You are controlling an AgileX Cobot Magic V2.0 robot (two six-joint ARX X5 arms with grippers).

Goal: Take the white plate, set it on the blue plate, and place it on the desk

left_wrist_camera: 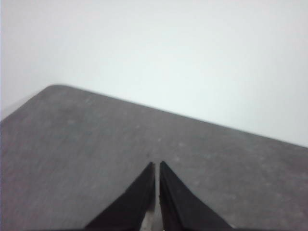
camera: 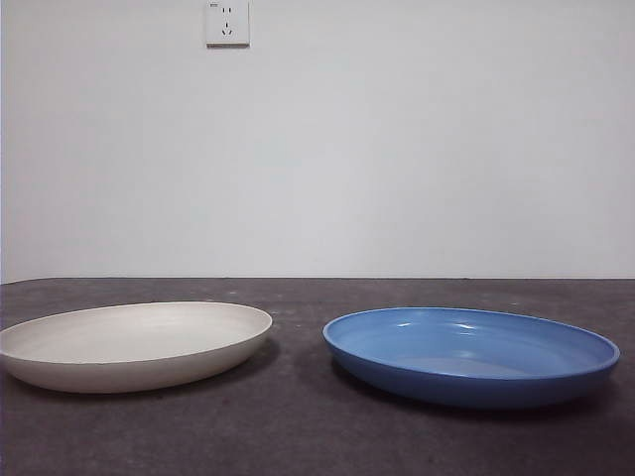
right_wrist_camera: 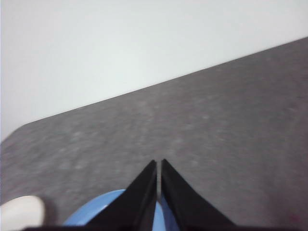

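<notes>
The white plate (camera: pixel 136 344) lies on the desk (camera: pixel 298 426) at the left of the front view, with the blue plate (camera: pixel 471 353) beside it at the right, a gap between them. Neither arm appears in the front view. My left gripper (left_wrist_camera: pixel 157 164) is shut, empty, over bare desk (left_wrist_camera: pixel 72 159). My right gripper (right_wrist_camera: pixel 159 162) is shut and empty too. Under its jaws shows part of the blue plate (right_wrist_camera: pixel 96 214), and a bit of the white plate (right_wrist_camera: pixel 21 211) sits at the picture's corner.
A plain white wall rises behind the desk, with a power socket (camera: pixel 227 22) high up. The desk's far edge (camera: pixel 317 279) runs level across the front view.
</notes>
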